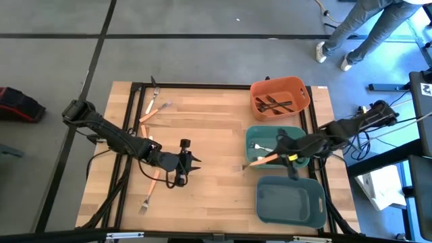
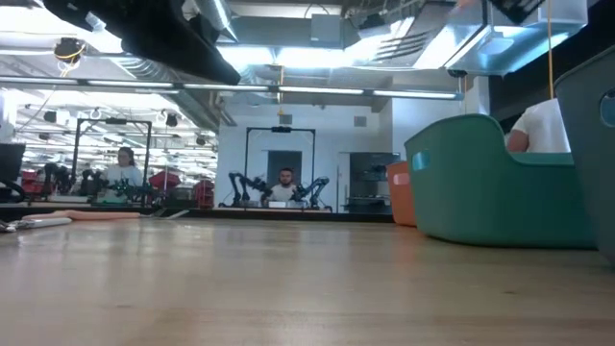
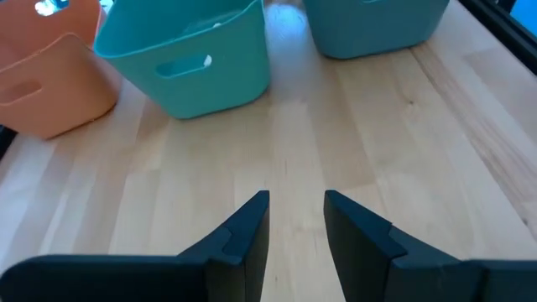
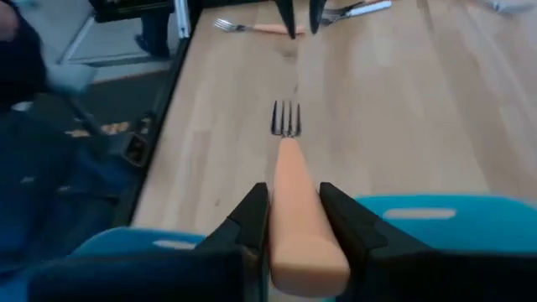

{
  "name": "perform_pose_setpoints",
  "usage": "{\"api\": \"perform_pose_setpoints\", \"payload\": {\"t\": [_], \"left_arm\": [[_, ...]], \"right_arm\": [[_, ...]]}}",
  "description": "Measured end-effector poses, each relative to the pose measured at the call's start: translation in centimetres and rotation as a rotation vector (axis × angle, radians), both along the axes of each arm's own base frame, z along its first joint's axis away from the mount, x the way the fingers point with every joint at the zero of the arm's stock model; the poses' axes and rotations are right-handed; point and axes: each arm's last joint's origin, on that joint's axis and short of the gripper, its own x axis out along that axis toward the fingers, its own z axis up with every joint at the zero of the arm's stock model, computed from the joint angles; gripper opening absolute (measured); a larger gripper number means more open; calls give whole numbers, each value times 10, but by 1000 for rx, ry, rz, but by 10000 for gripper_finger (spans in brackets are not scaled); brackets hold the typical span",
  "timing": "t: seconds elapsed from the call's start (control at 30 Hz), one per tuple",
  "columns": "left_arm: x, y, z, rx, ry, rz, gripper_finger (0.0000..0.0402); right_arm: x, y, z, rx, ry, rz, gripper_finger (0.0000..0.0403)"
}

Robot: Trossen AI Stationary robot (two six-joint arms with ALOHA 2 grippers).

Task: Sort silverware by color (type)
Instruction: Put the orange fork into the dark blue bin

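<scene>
The right pincer [image 1: 270, 159] is clamped on an orange-handled fork [image 4: 289, 189] by its handle. In the right wrist view the fork runs straight out from between the fingers, tines leading. From above, the pincer sits at the near left corner of the middle teal bin [image 1: 255, 132], and the fork's long axis lies roughly crosswise, its head poking left past the bin's rim over bare counter [image 1: 216, 128]. The drop turns on this: the handle end is at the bin's edge and the head is outside it, so the fork probably has to travel right, or swing, before release. Which bin it belongs in is a judgement; the teal one already holds a pale fork, the orange bin [image 1: 279, 84] holds dark forks [image 1: 275, 104], and the darker bin [image 1: 290, 200] looks bare.

The left pincer [image 1: 190, 164] hovers mid-counter with its fingers apart and nothing between them. It is nearer the leftover forks: one orange-handled fork [image 1: 151, 190] lies just beside its arm, two more [image 1: 155, 108] at the far left corner.
</scene>
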Motion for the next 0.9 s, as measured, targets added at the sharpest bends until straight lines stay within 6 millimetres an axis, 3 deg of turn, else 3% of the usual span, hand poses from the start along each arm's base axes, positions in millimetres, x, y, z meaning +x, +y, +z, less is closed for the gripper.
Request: {"api": "perform_pose_setpoints", "payload": {"t": [0.47,0.9], "left_arm": [[0,0,0,-4,4,3,110],[0,0,0,-4,4,3,110]], "right_arm": [[-41,21,0,285,198,-11,67],[-67,38,2,359,218,-23,67]]}}
